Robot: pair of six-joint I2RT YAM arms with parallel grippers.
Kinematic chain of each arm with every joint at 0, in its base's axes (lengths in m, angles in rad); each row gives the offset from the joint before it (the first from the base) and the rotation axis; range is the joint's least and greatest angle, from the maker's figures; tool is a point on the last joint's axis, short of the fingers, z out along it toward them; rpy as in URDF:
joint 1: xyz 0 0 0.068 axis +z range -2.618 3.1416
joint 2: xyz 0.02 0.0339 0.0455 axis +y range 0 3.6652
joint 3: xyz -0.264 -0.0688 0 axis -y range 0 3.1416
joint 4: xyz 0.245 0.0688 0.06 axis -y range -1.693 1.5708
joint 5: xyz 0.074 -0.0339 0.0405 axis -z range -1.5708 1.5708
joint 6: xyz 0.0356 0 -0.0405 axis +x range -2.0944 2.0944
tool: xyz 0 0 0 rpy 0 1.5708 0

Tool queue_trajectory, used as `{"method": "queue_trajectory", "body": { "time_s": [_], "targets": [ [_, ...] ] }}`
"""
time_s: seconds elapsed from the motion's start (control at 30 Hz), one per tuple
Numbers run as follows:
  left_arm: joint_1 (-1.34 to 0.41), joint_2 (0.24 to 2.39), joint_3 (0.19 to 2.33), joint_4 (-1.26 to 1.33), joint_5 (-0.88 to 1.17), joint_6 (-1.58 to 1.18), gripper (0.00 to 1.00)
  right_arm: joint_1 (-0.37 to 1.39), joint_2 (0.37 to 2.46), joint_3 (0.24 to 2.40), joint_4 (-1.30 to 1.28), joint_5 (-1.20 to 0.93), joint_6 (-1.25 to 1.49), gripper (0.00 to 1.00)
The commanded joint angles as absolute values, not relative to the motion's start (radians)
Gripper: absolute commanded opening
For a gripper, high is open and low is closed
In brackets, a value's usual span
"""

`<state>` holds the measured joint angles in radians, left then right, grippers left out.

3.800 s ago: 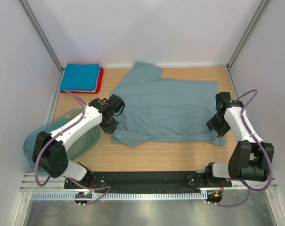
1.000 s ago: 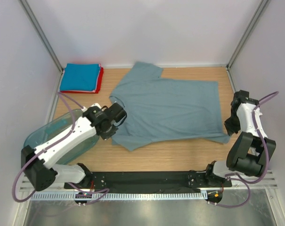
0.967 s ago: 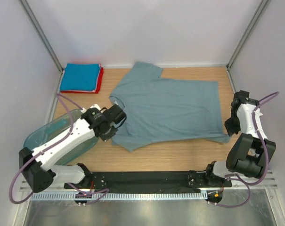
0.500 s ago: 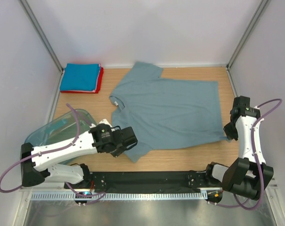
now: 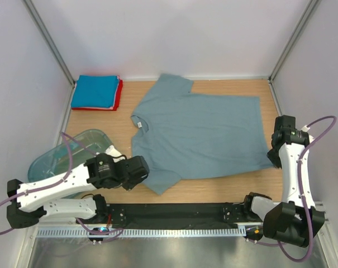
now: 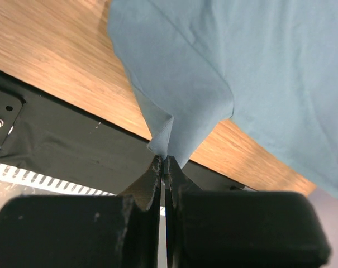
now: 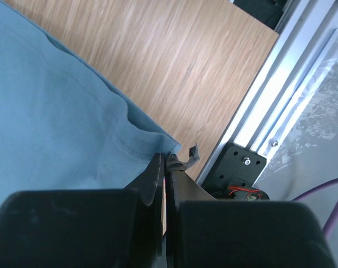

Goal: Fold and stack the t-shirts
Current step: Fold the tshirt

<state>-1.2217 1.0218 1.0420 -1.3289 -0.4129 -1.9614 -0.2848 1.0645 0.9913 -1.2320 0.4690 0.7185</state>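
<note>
You've got a light wood-grain counter [image 5: 224, 185], smooth and matte, boxed in by plain white walls [image 5: 174, 33] with slanted aluminium posts [image 5: 48, 42] at the far corners. A flat black base plate [image 5: 180, 212] runs along the near edge.

The grey-blue t-shirt [image 5: 202, 131] lies spread flat across the middle of the counter. It is soft knit with a few shallow creases. Its neck faces the left edge, the hem faces the right edge, and one sleeve reaches the far edge.

Your left tool [image 6: 164, 163] is clenched on a pinched fold of the near sleeve, close to the near edge. The cloth rises in a small peak between the black fingers. Your right tool [image 7: 167, 159] is clenched on the near hem corner at the right edge, and the stitched hem is visible there.

In the far left corner, a bright blue tee [image 5: 96, 91] is folded square on top of a red tee [image 5: 119, 96] whose edge shows on the right side. A translucent teal tub [image 5: 62, 153], rounded plastic, sits at the near left, partly under your left arm.
</note>
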Motion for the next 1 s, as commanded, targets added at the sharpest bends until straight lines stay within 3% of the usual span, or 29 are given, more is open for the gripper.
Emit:
{"method": "queue_trajectory", "body": {
  "time_s": [0.0, 0.3, 0.63, 0.97],
  "targets": [
    [-1.218, 0.965, 1.028, -1.663, -0.5, -2.154, 0.0, -0.282, 1.037, 1.029, -1.264, 0.558, 0.755, 0.01],
    [-1.151, 1.028, 1.129, -1.661, -0.644, -2.06, 0.0, -0.281, 1.066, 1.023, -1.213, 0.548, 0.772, 0.01],
    [-0.911, 1.324, 1.397, -1.648, -0.788, -1.704, 0.0, -0.282, 1.203, 1.055, -1.141, 0.551, 0.651, 0.01],
    [-0.703, 1.459, 1.439, -1.352, -0.767, -1.323, 0.0, -0.279, 1.423, 1.202, -1.1, 0.517, 0.522, 0.01]
  ]
}}
